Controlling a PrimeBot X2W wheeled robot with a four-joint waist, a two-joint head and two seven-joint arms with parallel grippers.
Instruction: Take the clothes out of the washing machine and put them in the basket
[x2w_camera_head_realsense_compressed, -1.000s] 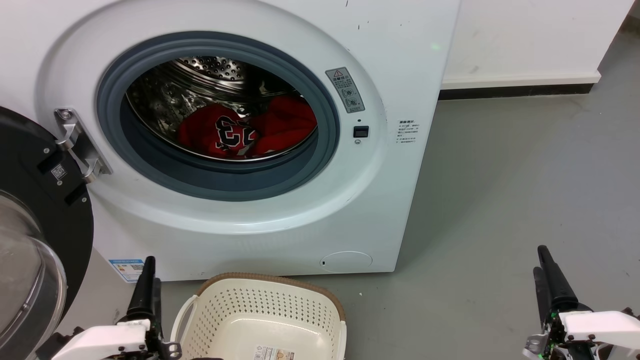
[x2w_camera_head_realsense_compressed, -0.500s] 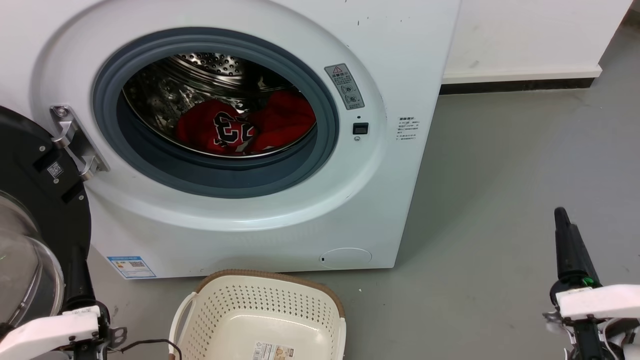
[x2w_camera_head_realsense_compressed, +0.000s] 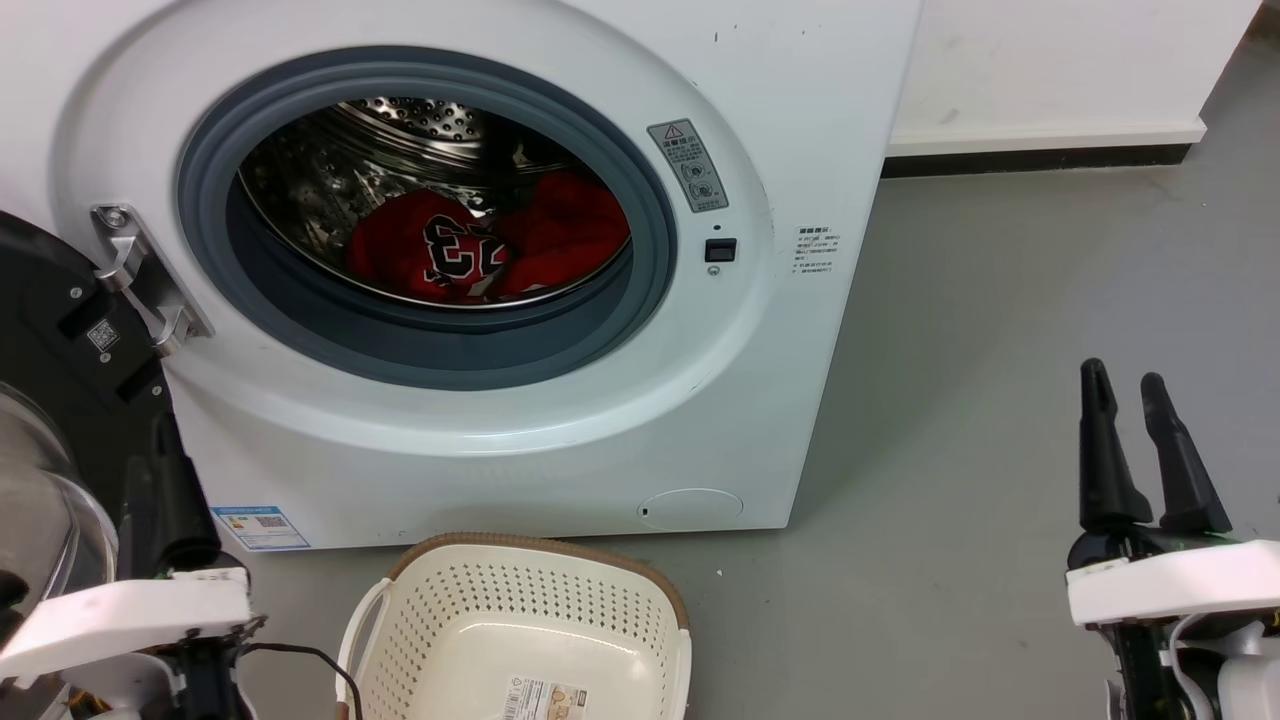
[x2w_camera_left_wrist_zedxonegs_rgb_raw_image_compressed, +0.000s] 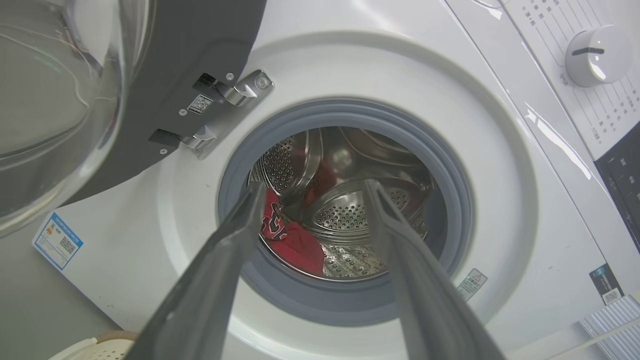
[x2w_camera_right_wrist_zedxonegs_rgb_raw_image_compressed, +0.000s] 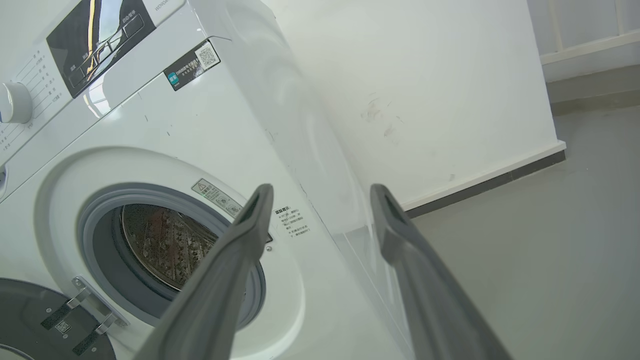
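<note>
The washing machine (x2w_camera_head_realsense_compressed: 800, 120) stands with its door (x2w_camera_head_realsense_compressed: 60, 330) swung open to the left. Inside the steel drum lie the red clothes (x2w_camera_head_realsense_compressed: 480, 245), a jersey with a black number on top. In front of the machine the cream basket (x2w_camera_head_realsense_compressed: 545, 550) sits on the floor with nothing but a label in it. My left gripper (x2w_camera_head_realsense_compressed: 155, 455) hangs low beside the door, open and holding nothing; in the left wrist view my left gripper (x2w_camera_left_wrist_zedxonegs_rgb_raw_image_compressed: 315, 187) points into the porthole at the clothes (x2w_camera_left_wrist_zedxonegs_rgb_raw_image_compressed: 295, 242). Over bare floor at the lower right, my right gripper (x2w_camera_head_realsense_compressed: 1123, 378) is open and holds nothing.
The open glass door (x2w_camera_left_wrist_zedxonegs_rgb_raw_image_compressed: 150, 75) stands close to my left arm. A white wall with a dark skirting (x2w_camera_head_realsense_compressed: 1040, 160) runs behind the grey floor to the right of the machine. The right wrist view shows the washing machine (x2w_camera_right_wrist_zedxonegs_rgb_raw_image_compressed: 175, 125) from its right front corner.
Both grippers have risen in the head view. The left one first slid left toward the door. The right gripper's fingers now show spread apart. The camera has shifted slightly.
</note>
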